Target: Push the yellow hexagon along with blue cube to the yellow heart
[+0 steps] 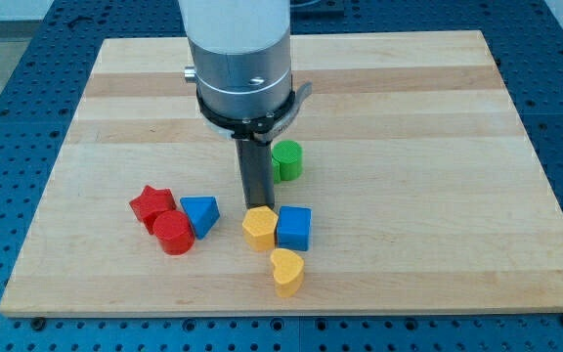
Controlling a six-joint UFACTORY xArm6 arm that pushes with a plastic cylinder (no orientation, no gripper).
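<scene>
The yellow hexagon (259, 228) lies at the view's lower middle, touching the blue cube (294, 228) on its right. The yellow heart (286, 271) sits just below them, close to both. My tip (258, 206) stands right above the yellow hexagon, at its upper edge. The dark rod hangs from the wide silver and white arm body, which hides part of the board behind it.
A green cylinder (286, 159) stands right of the rod. A blue triangle (201, 214), a red star (151, 204) and a red cylinder (174, 234) cluster at the view's left. The green star is mostly hidden behind the rod. The board's bottom edge (281, 311) runs just below the heart.
</scene>
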